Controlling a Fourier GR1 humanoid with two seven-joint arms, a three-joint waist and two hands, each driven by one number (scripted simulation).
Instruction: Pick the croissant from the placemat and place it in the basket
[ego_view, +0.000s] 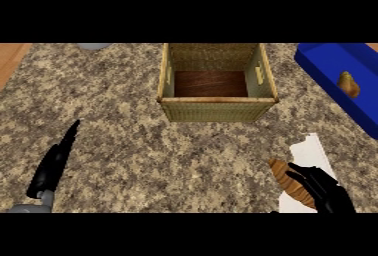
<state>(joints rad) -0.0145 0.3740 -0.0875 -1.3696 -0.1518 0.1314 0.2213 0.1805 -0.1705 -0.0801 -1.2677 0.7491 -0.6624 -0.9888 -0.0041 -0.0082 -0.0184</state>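
Note:
The brown croissant (286, 181) lies at the lower right, on the left edge of a white placemat (311, 156). My right hand (323, 191) sits right beside it, fingers curled onto its right side and partly covering it. A woven basket (217, 109) with a dark wooden floor stands open at the top centre, well away from the croissant. At the lower left my left hand (53, 167) rests on the counter with fingers straight, holding nothing.
A blue tray (325, 62) at the upper right holds a yellowish-brown item (348, 84). A grey object (94, 46) peeks in at the top left. Speckled granite counter lies between the basket and both hands; a wooden strip runs along the far left.

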